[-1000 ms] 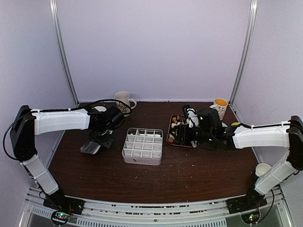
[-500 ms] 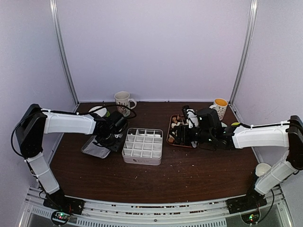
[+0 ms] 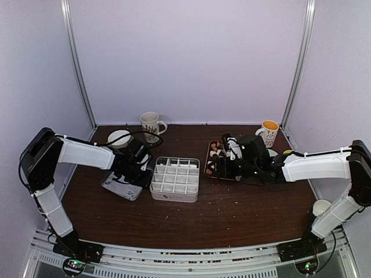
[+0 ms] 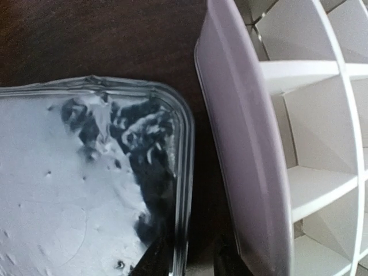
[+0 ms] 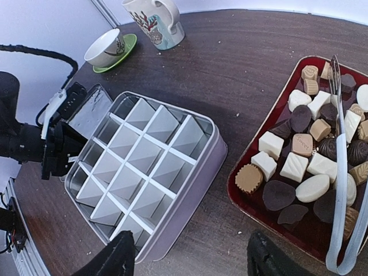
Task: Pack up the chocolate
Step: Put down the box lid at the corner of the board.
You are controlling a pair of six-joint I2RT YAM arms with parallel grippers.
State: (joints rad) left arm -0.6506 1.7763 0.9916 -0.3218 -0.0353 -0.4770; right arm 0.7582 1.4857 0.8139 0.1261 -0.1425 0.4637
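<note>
The chocolate (image 5: 293, 149), dark, tan and white pieces, lies on a red tray (image 5: 244, 198) right of the white gridded box (image 5: 190, 195), whose cells are empty. In the top view the box (image 3: 173, 196) sits mid-table, with the tray (image 3: 207, 165) to its right. My right gripper (image 5: 192, 261) is open and empty, well above the tray's left side. My left gripper (image 4: 190, 264) is part open at the rim of the shiny lid (image 4: 69, 190), close against the box's left wall (image 4: 241, 144). The lid (image 3: 119, 186) lies left of the box.
White tongs (image 5: 345, 172) lie across the tray's right side. A patterned mug (image 3: 151, 123) and a cup on a green saucer (image 3: 119, 138) stand at the back left. An orange-filled mug (image 3: 269, 132) stands at the back right. A paper cup (image 3: 320, 207) is at the right edge.
My left gripper has carried the lid to the right and lowered it beside the box. My right gripper has come down slightly over the tray.
</note>
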